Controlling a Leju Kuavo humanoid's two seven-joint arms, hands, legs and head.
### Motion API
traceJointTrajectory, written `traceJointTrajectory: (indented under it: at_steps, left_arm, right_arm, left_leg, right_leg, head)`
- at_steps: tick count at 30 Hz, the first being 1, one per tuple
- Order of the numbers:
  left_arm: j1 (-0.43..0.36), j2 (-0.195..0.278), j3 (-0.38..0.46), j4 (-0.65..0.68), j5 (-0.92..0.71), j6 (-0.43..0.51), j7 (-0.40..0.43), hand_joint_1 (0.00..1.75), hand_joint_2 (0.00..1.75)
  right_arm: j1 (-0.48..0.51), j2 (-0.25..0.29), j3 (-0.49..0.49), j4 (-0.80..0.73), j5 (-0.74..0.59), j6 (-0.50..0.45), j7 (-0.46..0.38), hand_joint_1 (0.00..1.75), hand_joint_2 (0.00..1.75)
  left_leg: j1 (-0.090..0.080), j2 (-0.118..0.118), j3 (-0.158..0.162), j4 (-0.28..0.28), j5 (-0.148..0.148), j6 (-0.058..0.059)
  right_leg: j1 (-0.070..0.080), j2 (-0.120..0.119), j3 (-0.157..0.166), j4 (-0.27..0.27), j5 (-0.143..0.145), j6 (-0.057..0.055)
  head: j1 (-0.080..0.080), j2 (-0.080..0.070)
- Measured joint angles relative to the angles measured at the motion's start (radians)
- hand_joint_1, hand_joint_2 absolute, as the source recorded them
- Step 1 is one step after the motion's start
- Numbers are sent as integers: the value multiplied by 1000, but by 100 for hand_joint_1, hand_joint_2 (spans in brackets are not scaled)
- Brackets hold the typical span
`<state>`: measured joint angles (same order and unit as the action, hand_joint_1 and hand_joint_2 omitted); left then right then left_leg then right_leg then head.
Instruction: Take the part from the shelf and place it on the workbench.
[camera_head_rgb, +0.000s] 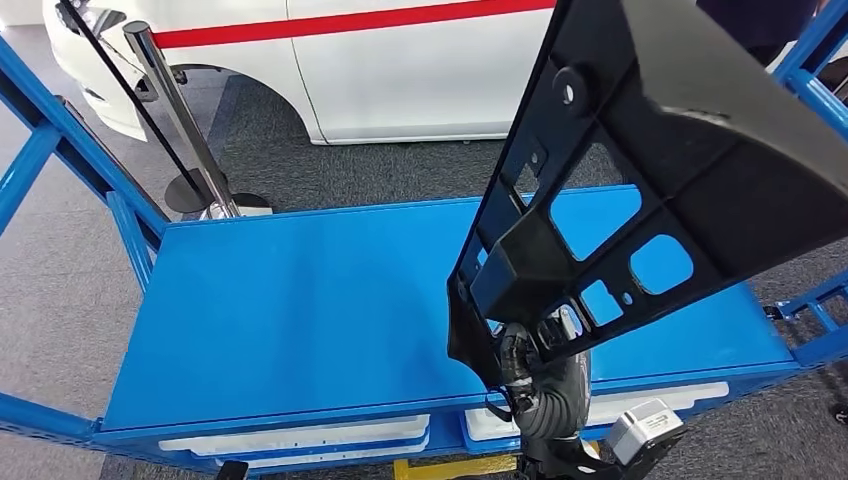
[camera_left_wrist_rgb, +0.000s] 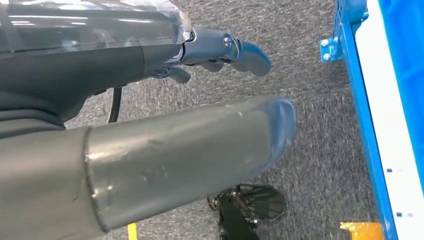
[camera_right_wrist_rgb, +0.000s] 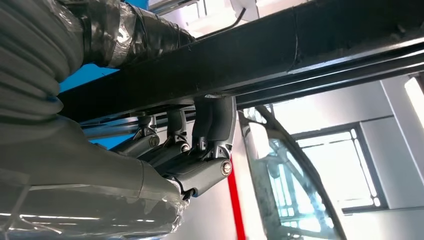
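A large black plastic part with several cut-outs rises tilted from lower centre to the upper right in the head view, above the blue shelf top. My right hand grips its lower end from below. In the right wrist view the fingers curl around the part's black bar. My left hand hangs over the grey carpet beside the shelf's blue edge; its thumb and fingers are apart and hold nothing.
Blue frame posts stand at the shelf's left and right. White trays lie under the top. Behind are a chrome stanchion on its base and a white car with a red stripe. Grey carpet surrounds.
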<state>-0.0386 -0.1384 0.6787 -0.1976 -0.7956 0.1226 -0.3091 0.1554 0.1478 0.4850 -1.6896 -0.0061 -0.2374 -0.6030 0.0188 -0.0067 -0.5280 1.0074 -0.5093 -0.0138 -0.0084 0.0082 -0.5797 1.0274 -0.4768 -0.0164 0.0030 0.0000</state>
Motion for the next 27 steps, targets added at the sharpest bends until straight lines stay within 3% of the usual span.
traceJointTrajectory:
  at_steps: [2, 4, 5, 6, 7, 10, 12, 14, 16, 18, 20, 21, 22, 23, 25, 27]
  left_arm:
    - [-1, -1, 1, 0, -7, 2, 2, 0, 0]
    - [-1, -3, 1, 0, -11, 2, 4, 0, 0]
    - [0, -3, 2, 0, -12, 2, 5, 0, 0]
    - [1, -3, 2, 0, -12, 2, 6, 0, 0]
    - [1, -3, 3, 0, -12, 2, 6, 0, 0]
    - [0, -3, 3, 0, -12, 2, 6, 0, 0]
    - [-1, -4, 4, 0, -9, 4, 3, 0, 0]
    - [-1, -5, 10, 0, -3, 12, -2, 0, 0]
    - [-1, -7, 18, 0, -1, 23, 0, 0, 0]
    - [-2, -8, 23, 0, -4, 31, 5, 0, 0]
    - [-2, -8, 25, 0, -8, 39, 14, 0, 0]
    - [-2, -8, 27, 0, -10, 43, 20, 0, 0]
    - [-2, -8, 31, 0, -12, 47, 27, 0, 0]
    - [-2, -9, 35, 0, -14, 49, 33, 0, 0]
    - [-2, -10, 43, 0, -16, 49, 41, 0, 0]
    - [-3, -11, 48, 0, -19, 50, 44, 0, 0]
  right_arm:
    - [6, 0, -5, -2, -6, 0, -2, 175, 175]
    - [12, 0, -9, -2, -10, 0, -3, 175, 175]
    - [16, 0, -11, -2, -11, 0, -3, 175, 175]
    - [19, 0, -12, -2, -11, 0, -3, 175, 175]
    - [21, 0, -13, -2, -11, 0, -3, 175, 175]
    - [22, 0, -13, -2, -11, 0, -3, 175, 175]
    - [22, 0, -14, -2, -5, -11, -3, 175, 175]
    - [24, 0, -15, -2, 22, -48, -3, 175, 175]
    - [25, 1, -18, -1, 49, -82, -2, 175, 175]
    - [27, 1, -20, 3, 58, -90, -1, 175, 175]
    - [31, 1, -23, 13, 56, -83, -7, 175, 175]
    - [35, 0, -24, 19, 53, -71, -16, 175, 175]
    - [41, -2, -25, 26, 48, -52, -31, 175, 175]
    - [48, -5, -26, 32, 44, -26, -48, 175, 175]
    - [59, -10, -26, 39, 40, 27, -75, 175, 175]
    - [67, -14, -26, 41, 39, 60, -87, 175, 175]
  left_leg:
    - [2, 1, -32, 72, -46, -8]
    - [2, 1, -97, 206, -106, -14]
    - [3, 1, -124, 257, -119, -15]
    - [2, 1, -136, 276, -113, -14]
    - [2, 1, -130, 255, -87, -12]
    - [-5, 2, -45, 62, 13, 8]
    - [-11, 2, -19, 2, 26, 18]
    - [-11, 2, -17, -7, 29, 23]
    - [-5, 3, -11, -22, 38, 32]
    - [-1, 7, -9, -29, 45, 38]
    - [-1, 10, -13, -25, 47, 40]
    - [-1, 11, -16, -22, 47, 39]
    - [0, 10, -18, -18, 47, 39]
    - [0, 10, -20, -14, 45, 37]
    - [0, 8, -24, -4, 40, 28]
    - [-3, 5, -30, 6, 38, 16]
  right_leg:
    - [-4, -3, 5, -8, 2, -10]
    - [-1, -6, 5, -7, 0, -16]
    - [0, -7, 5, -5, -1, -18]
    - [2, -7, 6, -4, -3, -20]
    - [4, -6, 8, -4, -4, -20]
    - [9, -3, 15, -2, -8, -17]
    - [10, -3, 13, -1, -9, -9]
    - [12, -4, 11, -3, -7, 1]
    - [11, -4, 5, 16, -24, 11]
    - [6, -4, -34, 104, -80, 20]
    - [0, -4, -94, 230, -140, 28]
    - [-3, -4, -109, 264, -148, 31]
    - [-6, -5, -107, 262, -136, 33]
    - [-9, -5, -86, 221, -105, 34]
    - [-11, -5, -18, 89, -43, 34]
    - [-9, -3, 13, 21, -22, 27]
  head:
    - [0, 0]
    - [-1, 0]
    - [-1, 0]
    - [-1, 0]
    - [-1, 0]
    - [0, 0]
    - [0, 0]
    - [0, 0]
    - [0, 0]
    - [0, 0]
    - [0, 0]
    - [0, 0]
    - [0, 0]
    - [0, 0]
    - [0, 0]
    - [0, 0]
